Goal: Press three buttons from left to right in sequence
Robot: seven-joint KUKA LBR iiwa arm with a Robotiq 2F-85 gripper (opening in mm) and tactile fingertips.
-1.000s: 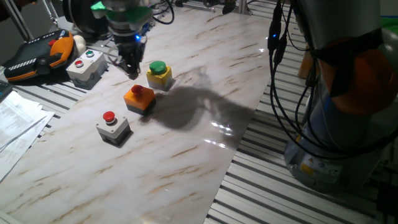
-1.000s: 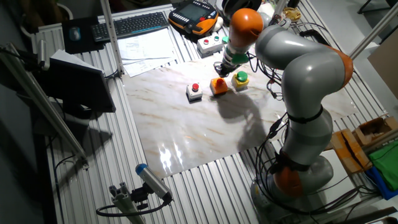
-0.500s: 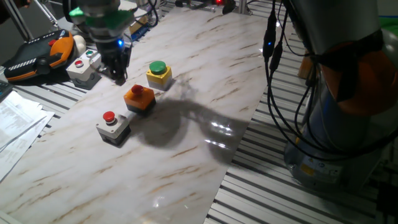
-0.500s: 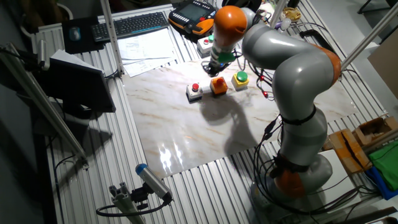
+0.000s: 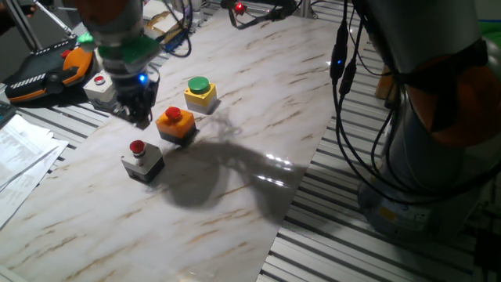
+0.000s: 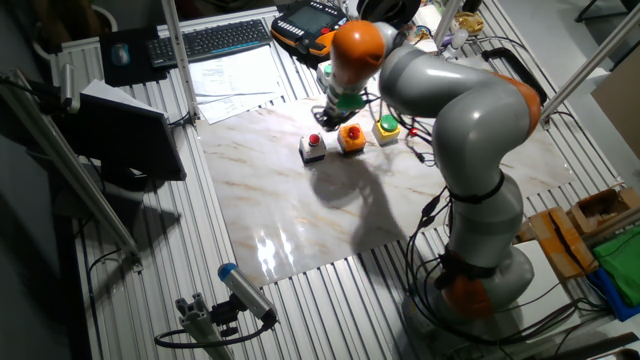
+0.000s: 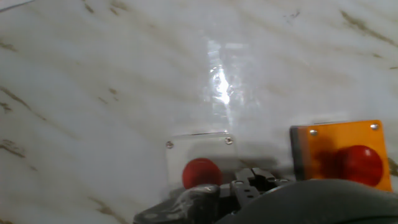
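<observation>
My work surface is a marble-patterned board, pale with brown veins, glossy enough to throw back a bright patch of overhead light near its right edge. It lies on a bench of ribbed aluminium slats that run past the board's edges on every side. Beyond the board's far edge sit a black keyboard, some printed sheets of paper and an orange-and-black handheld pendant. Off the left edge, grey metal struts slant across a dark panel. Past the right corner I see a cardboard box and something green beside it.
</observation>
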